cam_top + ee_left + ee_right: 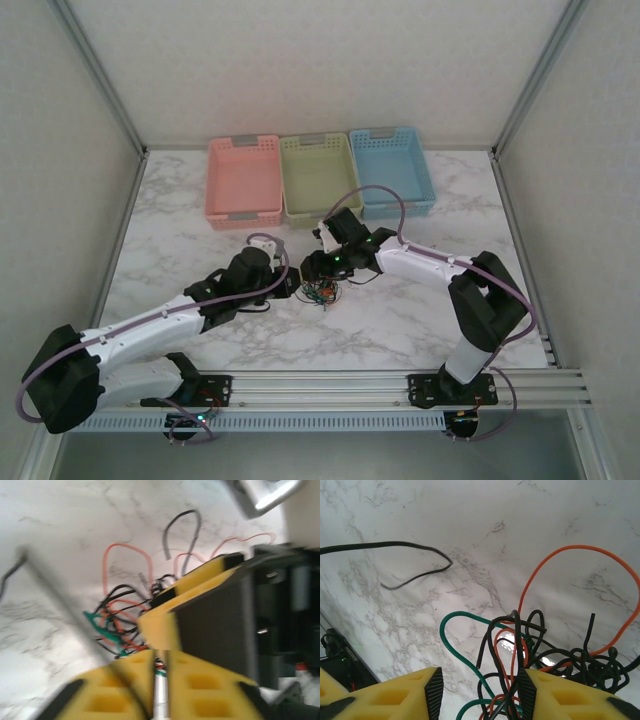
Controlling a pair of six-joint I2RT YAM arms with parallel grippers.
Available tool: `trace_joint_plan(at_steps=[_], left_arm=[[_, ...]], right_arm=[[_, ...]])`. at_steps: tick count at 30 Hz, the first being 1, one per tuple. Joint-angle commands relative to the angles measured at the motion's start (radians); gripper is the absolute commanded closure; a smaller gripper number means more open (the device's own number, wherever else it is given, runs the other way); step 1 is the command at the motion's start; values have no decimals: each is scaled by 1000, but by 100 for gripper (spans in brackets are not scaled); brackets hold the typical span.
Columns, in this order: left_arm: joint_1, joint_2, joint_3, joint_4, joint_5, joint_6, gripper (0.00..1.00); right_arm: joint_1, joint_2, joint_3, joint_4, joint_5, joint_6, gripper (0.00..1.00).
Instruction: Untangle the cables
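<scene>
The cables [322,291] lie in a small tangle of black, dark green and orange-red wires on the marble table, between the two grippers. My left gripper [293,285] comes at the tangle from the left. In the left wrist view its yellow jaws [161,656] are pressed almost together, with a few wire strands [160,669] visible beyond the slit. The rest of the bunch [120,622] spreads out beyond the tips. My right gripper [312,267] hangs over the tangle from the upper right. It is open [480,692], and green, black and orange loops [512,652] rise between its fingers.
Pink [243,182], green [318,177] and blue [393,171] baskets stand in a row at the back of the table. A loose black wire [415,547] lies apart from the tangle. The right gripper's finger [210,625] stands very close to my left jaws.
</scene>
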Motion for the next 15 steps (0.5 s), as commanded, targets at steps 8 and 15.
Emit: trace_joint_plan(at_steps=[8,15], left_arm=[[20,-40,7,-244,-136,40,100],[28,-39,-30,-267,-148,47,100]], right_arm=[[-103,-155,-62,-63,124,-31,48],[-147,-269,-70,-168,177,-127,44]])
